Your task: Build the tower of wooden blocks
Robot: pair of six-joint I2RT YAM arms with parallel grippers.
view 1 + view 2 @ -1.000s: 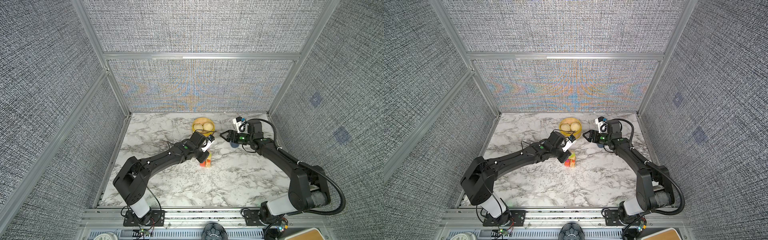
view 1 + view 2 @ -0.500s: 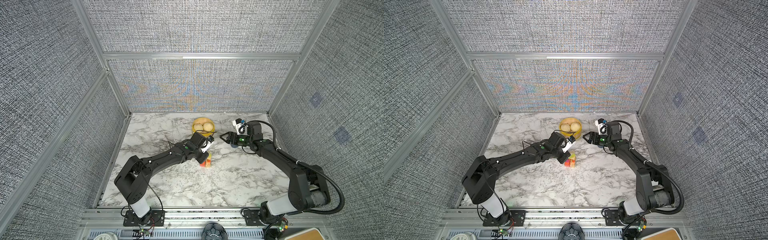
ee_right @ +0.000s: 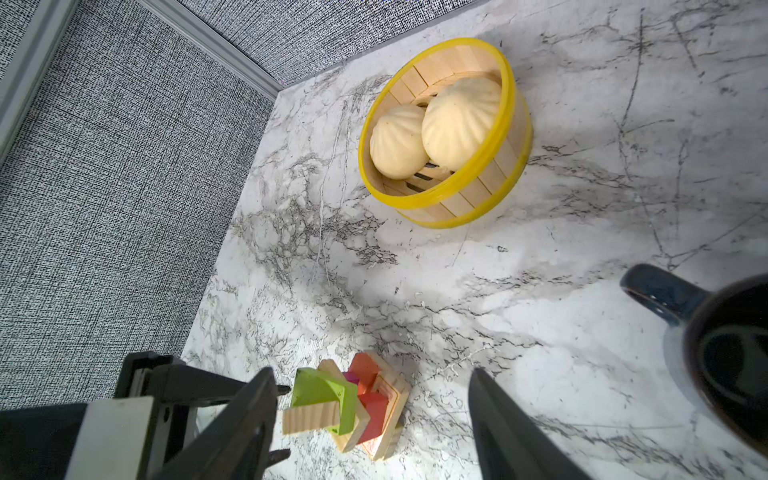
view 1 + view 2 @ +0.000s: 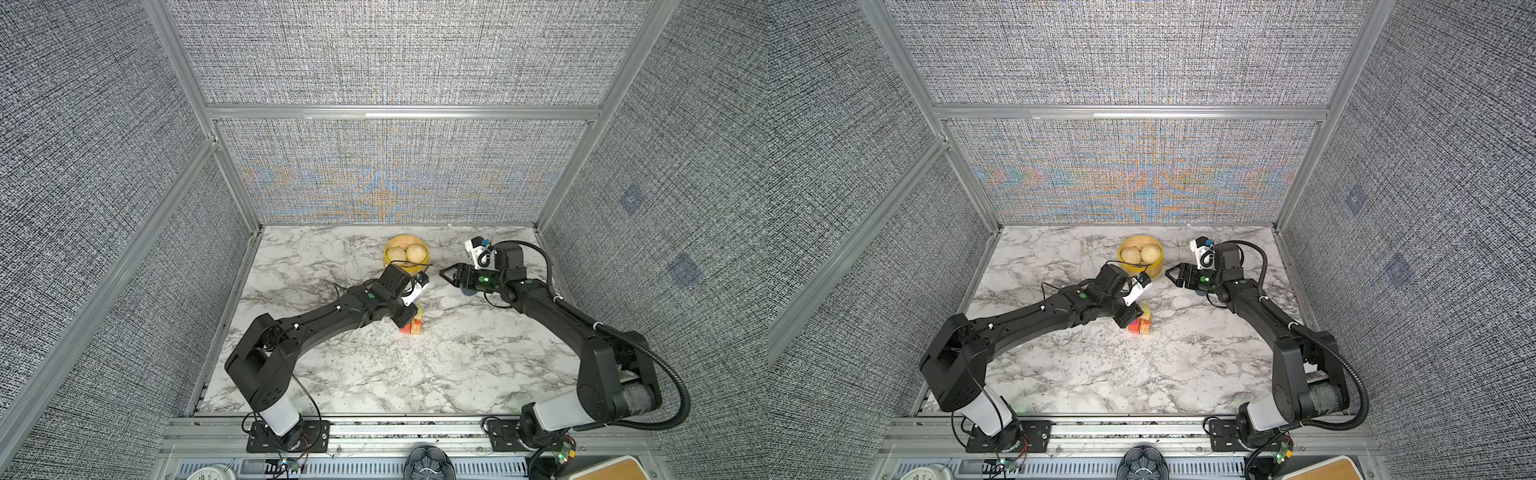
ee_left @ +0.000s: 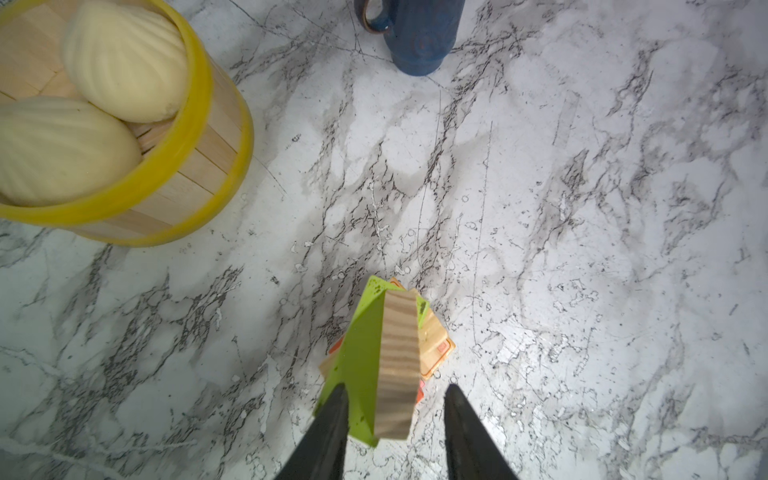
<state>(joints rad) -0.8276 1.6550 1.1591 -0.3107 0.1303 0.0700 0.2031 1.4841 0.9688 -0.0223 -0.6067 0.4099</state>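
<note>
Step in hand, judged: release of tan block (image 5: 398,353) atop green slab (image 5: 360,357) of tower (image 3: 365,409), on counter (image 4: 415,374). State: left end effector (image 5: 395,390) spread, straddling tan block; right end effector (image 4: 445,275) spread, empty, near mug (image 3: 727,357). Next move, likely: straight-up retreat, since the crooked stack tolerates no nudge.

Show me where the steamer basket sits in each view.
Top view: steamer basket near the table's back, about mid-width.
Top view: steamer basket in the same spot.
Left wrist: steamer basket cropped by the frame, across bare marble from the tower.
Right wrist: steamer basket whole, beyond the tower.
Shared landmark: the tower, nearer the arm bases than the steamer basket.
</note>
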